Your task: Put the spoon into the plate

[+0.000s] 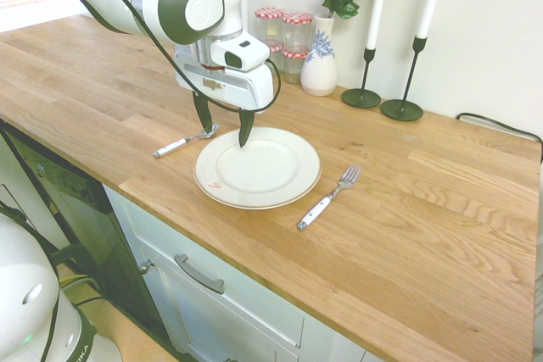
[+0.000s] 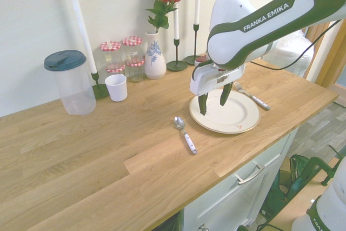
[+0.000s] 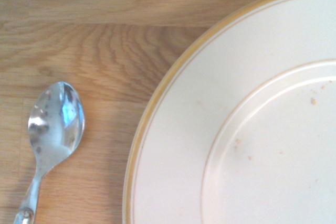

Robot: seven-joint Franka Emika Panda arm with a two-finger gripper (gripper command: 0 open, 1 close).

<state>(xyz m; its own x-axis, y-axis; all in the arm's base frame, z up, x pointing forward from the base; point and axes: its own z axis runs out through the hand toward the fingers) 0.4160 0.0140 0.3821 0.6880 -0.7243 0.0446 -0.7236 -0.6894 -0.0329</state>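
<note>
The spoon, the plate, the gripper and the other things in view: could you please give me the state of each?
Spoon: lying beside the plate.
Plate: flat, crumbs on it.
Gripper: open, empty.
Fork: lying on the counter.
Pitcher: upright, lid on.

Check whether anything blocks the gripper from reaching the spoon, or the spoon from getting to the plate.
Nothing visible does. The spoon lies on bare wood beside the plate, with only countertop between them. The open gripper hangs above the plate's spoon side; the fork is across the plate.
</note>
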